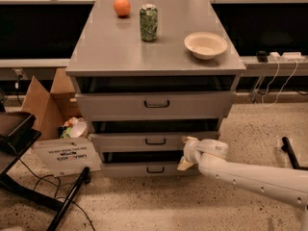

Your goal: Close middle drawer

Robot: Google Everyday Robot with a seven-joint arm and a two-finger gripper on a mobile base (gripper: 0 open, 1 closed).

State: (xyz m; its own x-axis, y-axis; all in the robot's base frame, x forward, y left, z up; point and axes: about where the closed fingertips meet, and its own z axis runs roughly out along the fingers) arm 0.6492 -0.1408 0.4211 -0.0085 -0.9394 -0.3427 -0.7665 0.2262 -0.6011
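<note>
Close to us, our gripper (185, 154) is right at the right end of the middle drawer (139, 142), which sticks out a little between the other two, and the gripper is open. Left of it lies the white front flap, with writing we cannot read, of a cardboard box (41, 105) holding a white cup (79, 127). Farther back, the cabinet top (106, 47) holds an empty bowl (206, 44), a green can (148, 22) and an orange (121, 6).
</note>
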